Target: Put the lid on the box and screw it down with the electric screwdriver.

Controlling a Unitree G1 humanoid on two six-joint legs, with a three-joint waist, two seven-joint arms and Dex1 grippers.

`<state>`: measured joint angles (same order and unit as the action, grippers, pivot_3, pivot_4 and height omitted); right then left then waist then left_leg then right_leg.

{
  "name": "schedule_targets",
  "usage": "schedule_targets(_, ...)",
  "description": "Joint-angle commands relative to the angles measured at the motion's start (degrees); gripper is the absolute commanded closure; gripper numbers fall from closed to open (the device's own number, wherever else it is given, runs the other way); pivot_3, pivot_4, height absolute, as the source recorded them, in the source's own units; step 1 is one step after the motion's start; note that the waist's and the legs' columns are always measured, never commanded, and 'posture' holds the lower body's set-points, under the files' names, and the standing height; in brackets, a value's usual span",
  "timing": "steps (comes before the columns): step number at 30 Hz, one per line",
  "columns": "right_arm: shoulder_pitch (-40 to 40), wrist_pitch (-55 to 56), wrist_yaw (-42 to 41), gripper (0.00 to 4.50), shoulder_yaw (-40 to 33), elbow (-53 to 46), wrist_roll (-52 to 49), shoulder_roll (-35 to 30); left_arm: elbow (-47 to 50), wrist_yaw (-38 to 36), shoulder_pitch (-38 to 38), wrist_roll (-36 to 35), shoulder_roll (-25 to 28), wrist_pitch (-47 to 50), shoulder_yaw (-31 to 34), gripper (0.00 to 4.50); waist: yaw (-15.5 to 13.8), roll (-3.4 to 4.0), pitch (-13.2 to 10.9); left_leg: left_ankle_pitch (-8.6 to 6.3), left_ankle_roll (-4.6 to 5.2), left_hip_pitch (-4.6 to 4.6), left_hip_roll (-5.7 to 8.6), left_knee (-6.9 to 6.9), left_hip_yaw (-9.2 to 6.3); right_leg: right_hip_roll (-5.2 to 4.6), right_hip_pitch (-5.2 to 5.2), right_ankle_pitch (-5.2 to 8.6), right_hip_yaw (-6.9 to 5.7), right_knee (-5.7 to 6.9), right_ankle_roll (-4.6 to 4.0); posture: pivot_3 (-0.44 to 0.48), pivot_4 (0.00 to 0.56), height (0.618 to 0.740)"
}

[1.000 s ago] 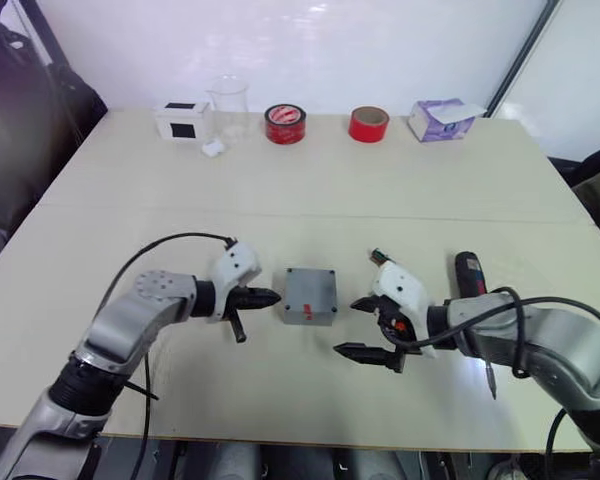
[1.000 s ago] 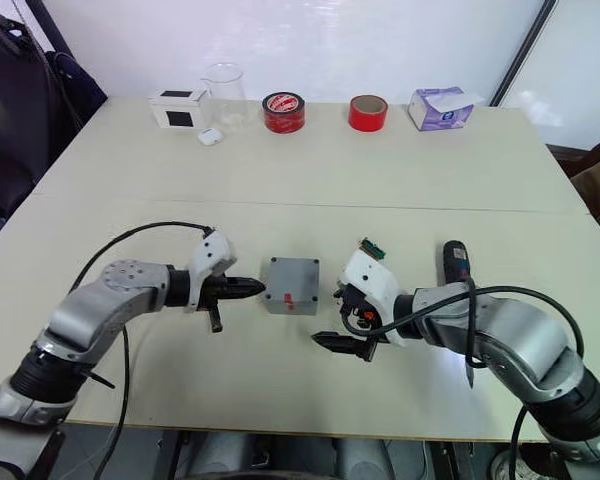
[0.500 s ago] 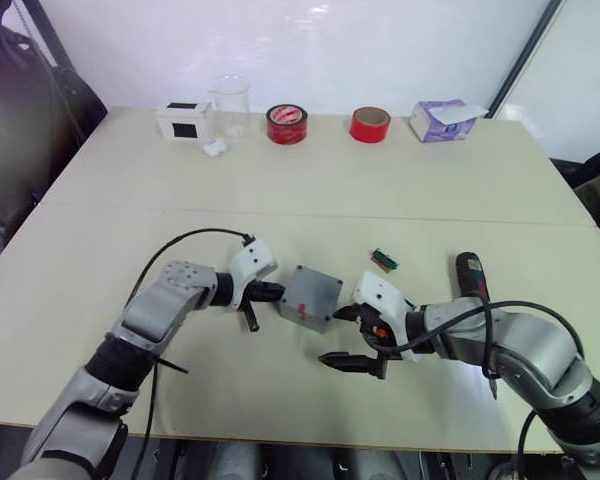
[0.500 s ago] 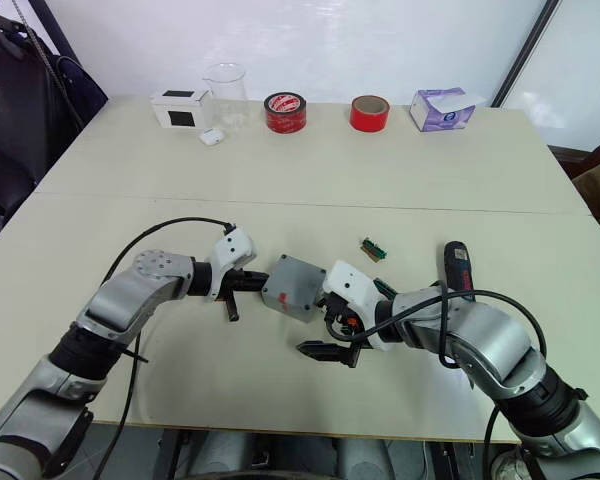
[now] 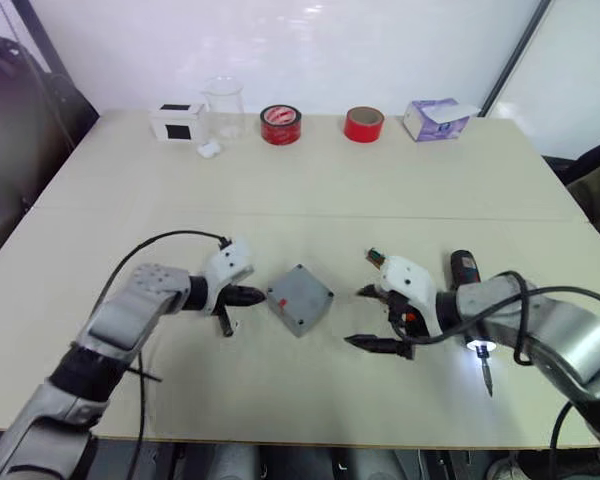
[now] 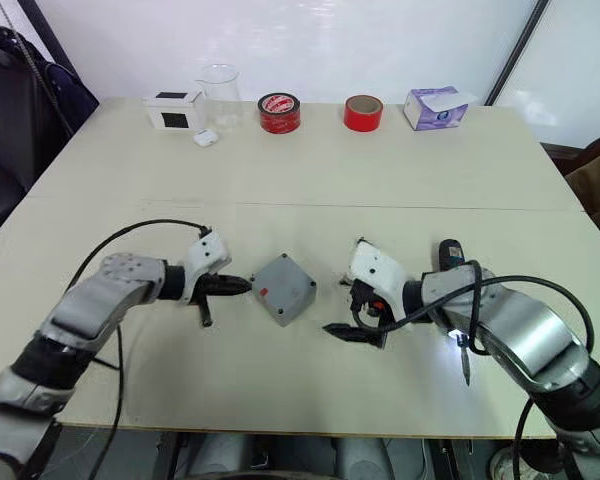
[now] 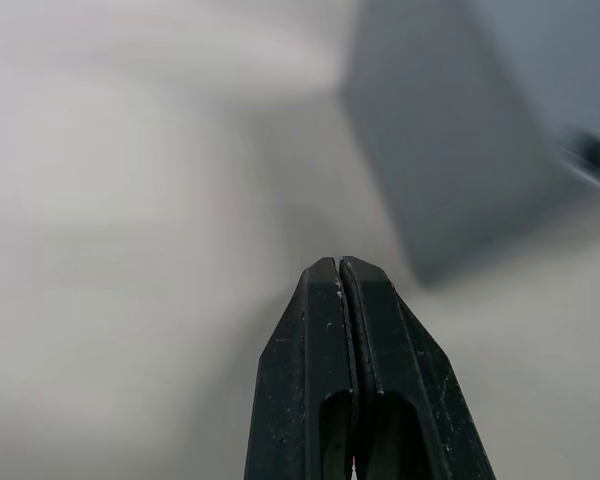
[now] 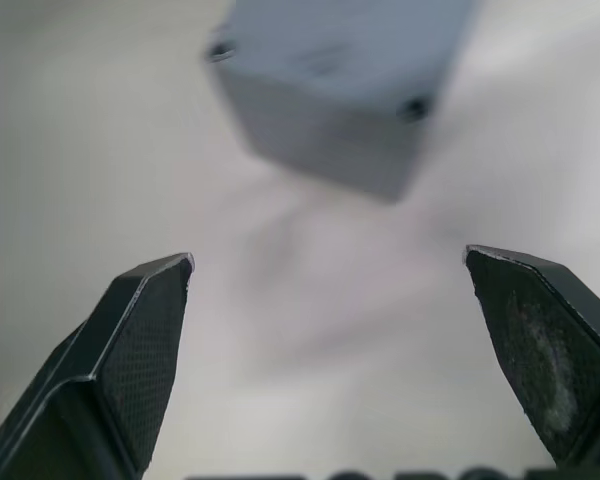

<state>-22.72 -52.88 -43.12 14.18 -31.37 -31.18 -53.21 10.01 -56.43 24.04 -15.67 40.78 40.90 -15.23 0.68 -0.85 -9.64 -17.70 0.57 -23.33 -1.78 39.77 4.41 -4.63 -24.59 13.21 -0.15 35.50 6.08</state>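
The box (image 5: 300, 298) sits in the middle of the near table (image 5: 310, 190), turned corner-on like a diamond, and its grey lid (image 6: 286, 281) looks to be already lying on top; from here I can't tell whether any screw has gone in.

On the left, the left gripper (image 5: 255, 295) points at the box's near corner with its two black fingers pressed together on nothing, the tip just beside the box but, as far as I can see, not touching.

To the right of the box, the right gripper (image 5: 372, 317) is spread wide and empty, its fingers aimed at the box from a little way off. In its wrist view the box shows dark holes at the lid's corners, so I'd judge the screwing is still to do.

Further right, the electric screwdriver (image 5: 471, 295) lies on the table beside the right forearm, its white light glowing near the tip, and neither gripper is holding it. A small green-brown piece (image 5: 374, 255) lies just behind the right gripper.

So the lid seems placed; picking up the driver and fastening the corners is left.
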Motion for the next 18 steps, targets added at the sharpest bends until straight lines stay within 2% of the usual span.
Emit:
schedule_targets(1,-1.72,4.64,-1.29,0.02,3.10,3.22,4.39,2.97,5.48,-1.05,-2.58,-1.87,1.25,2.37,0.25,4.50,-0.21,-0.01,0.00,0.00,0.00,-0.01,0.00,0.00,0.00,0.00,0.00,0.02,0.00,-0.01,-0.04,0.000,0.150,0.740)
schedule_targets(9,-1.51,7.25,-3.32,0.02,6.93,5.44,7.82,9.02,7.29,1.27,-3.42,-1.17,-1.16,4.01,-1.16,4.50,-0.25,-0.01,0.01,0.00,0.00,-0.05,0.06,0.10,0.01,-0.04,0.03,0.00,0.00,-0.01,-0.01,0.000,0.150,0.740)
schedule_targets(13,1.33,5.97,-5.01,0.02,6.53,1.84,6.82,8.13,5.10,3.98,-1.76,0.18,-3.93,2.25,-1.25,4.50,-0.62,0.00,0.01,0.00,0.00,-0.04,0.06,0.10,-0.01,-0.03,0.04,0.00,0.00,0.03,0.00,0.000,0.150,0.740)
schedule_targets(18,4.44,2.44,-3.26,0.02,4.40,-2.27,4.86,9.50,1.53,5.10,0.40,1.87,-6.17,1.43,-2.47,4.50,-1.31,-0.01,0.02,0.00,0.00,-0.03,0.07,0.22,0.00,-0.03,0.09,0.00,0.00,0.04,-0.04,0.000,0.150,0.740)
